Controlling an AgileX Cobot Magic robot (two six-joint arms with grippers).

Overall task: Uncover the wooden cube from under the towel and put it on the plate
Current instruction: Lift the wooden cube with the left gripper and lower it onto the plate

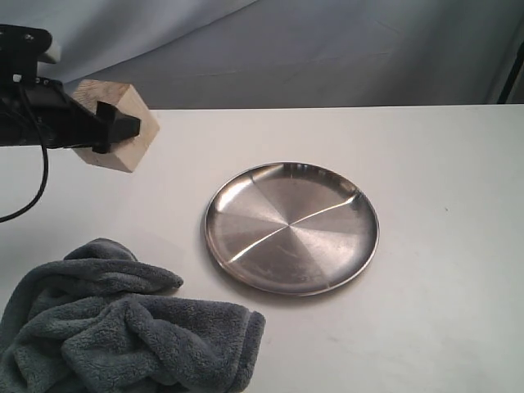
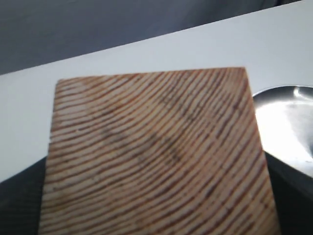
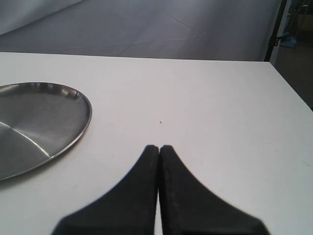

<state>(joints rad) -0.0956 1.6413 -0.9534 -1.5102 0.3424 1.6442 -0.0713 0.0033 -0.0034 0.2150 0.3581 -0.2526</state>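
Observation:
The wooden cube hangs tilted in the air at the far left, above the table, with my left gripper shut on it. In the left wrist view the cube's grained face fills most of the picture and the dark fingers show low on both sides of it. The steel plate lies bare in the middle of the table, to the right of the cube; its rim shows beside the block. The grey towel lies crumpled at the front left. My right gripper is shut on nothing, just right of the plate, out of the exterior view.
The white table has a grey cloth backdrop behind it. Its right edge shows at the far right of the right wrist view. A black cable hangs from the left arm.

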